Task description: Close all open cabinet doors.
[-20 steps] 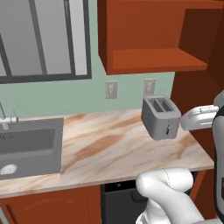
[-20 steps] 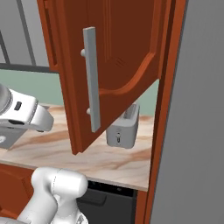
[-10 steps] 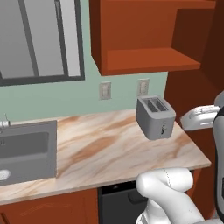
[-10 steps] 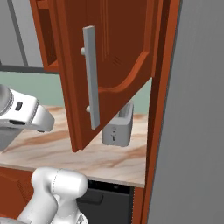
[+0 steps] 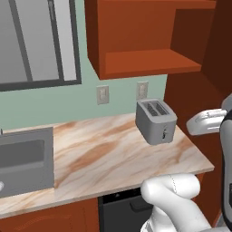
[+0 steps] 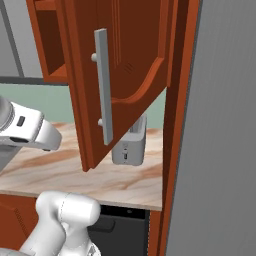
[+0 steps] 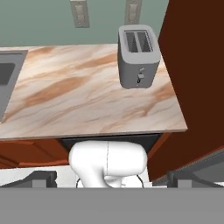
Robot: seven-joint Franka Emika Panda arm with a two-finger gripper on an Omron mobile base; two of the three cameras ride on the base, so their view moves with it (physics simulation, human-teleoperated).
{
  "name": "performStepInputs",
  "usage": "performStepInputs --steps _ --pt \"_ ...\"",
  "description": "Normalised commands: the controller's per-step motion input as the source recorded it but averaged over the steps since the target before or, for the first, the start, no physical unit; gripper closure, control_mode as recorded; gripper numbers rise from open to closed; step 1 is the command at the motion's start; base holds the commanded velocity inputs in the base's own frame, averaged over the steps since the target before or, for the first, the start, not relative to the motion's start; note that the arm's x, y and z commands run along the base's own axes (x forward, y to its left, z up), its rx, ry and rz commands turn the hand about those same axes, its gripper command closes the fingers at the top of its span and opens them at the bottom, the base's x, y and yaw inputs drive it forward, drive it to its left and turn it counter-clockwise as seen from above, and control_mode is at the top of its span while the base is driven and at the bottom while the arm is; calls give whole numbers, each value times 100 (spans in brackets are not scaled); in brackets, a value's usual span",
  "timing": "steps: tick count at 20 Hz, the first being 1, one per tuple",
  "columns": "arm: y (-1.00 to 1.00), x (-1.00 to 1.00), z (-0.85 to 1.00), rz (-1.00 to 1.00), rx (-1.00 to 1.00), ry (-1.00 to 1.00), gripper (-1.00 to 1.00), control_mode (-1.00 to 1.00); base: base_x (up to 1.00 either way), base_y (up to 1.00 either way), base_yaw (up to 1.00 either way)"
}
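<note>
An open cabinet door (image 6: 120, 80) hangs mid-frame before the toaster (image 6: 131, 144) on the counter (image 5: 104, 156) (hand's grip state unreadable).

Definitely looking at a home kitchen: a marbled countertop (image 5: 104, 154) is carrying a grey toaster (image 5: 155, 120), a sink (image 5: 25, 158) is sitting at the left, and a reddish-brown cabinet door (image 6: 120, 75) is hanging open overhead.
</note>
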Motion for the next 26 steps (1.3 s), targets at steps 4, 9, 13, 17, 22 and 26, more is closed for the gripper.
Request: performStepInputs --steps 4,9,13,17,22,26 --pt "0 -19 -2 0 0 -6 -100 -100 0 0 0" --pt "0 -81 0 0 0 -39 -100 -100 0 0 0" --pt "-16 -60 0 1 2 -46 -100 -100 0 0 0" --pt "-44 -3 0 2 8 -32 -100 -100 0 0 0" --pt "-46 0 0 2 9 -29 -100 -100 0 0 0" --pt "-41 0 0 0 6 -20 -100 -100 0 0 0"
